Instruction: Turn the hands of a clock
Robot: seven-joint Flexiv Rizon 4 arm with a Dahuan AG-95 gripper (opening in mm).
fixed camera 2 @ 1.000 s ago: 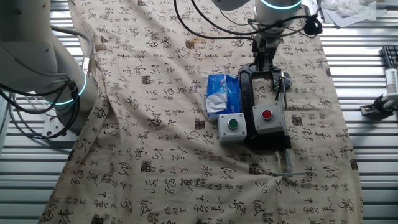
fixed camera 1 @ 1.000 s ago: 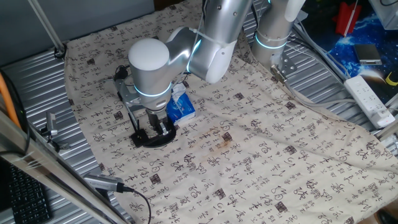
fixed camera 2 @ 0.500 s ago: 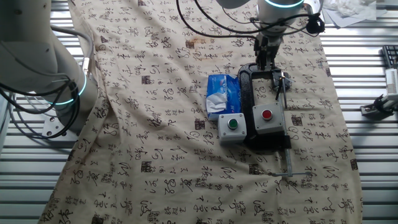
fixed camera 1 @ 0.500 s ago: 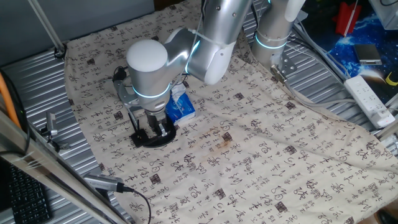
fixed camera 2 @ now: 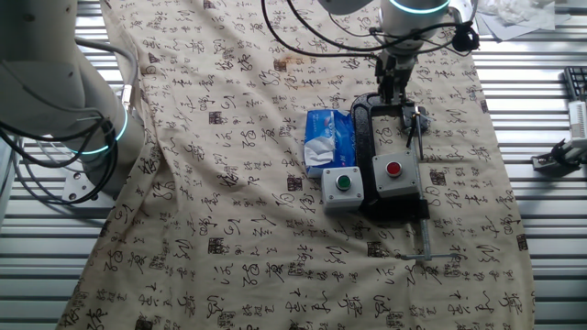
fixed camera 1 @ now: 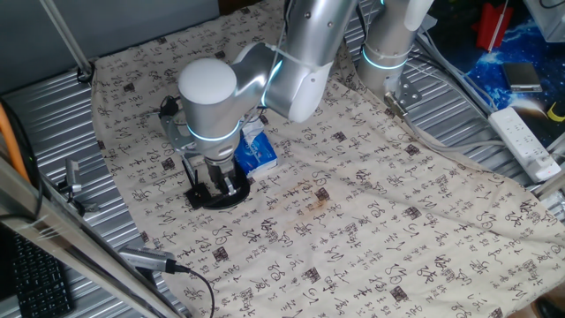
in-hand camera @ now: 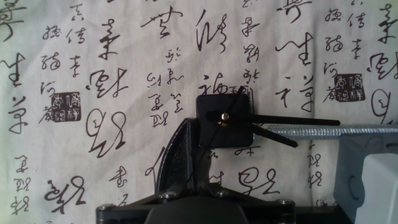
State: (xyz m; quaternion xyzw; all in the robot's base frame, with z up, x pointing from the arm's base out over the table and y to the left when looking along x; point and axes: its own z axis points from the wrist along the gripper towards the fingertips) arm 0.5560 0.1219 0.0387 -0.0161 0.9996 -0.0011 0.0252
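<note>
From my hand view, bare cloth (in-hand camera: 93, 93) lies open from 9 to 12 o'clock of the clock (in-hand camera: 224, 120); the clamp screw (in-hand camera: 323, 130) bars 3, the clamp body (in-hand camera: 177, 165) 7.

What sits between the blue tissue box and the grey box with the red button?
In the other fixed view, the black C-clamp's long bar runs between the blue tissue box and the red-button box.

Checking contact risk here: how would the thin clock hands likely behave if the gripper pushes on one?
The clock hands look long, thin and flat, so they would probably flex or bend under much side force. Pinned at the brass hub, a pushed hand should likely swing around it. The clock sits in the black clamp, so it probably stays put.
</note>
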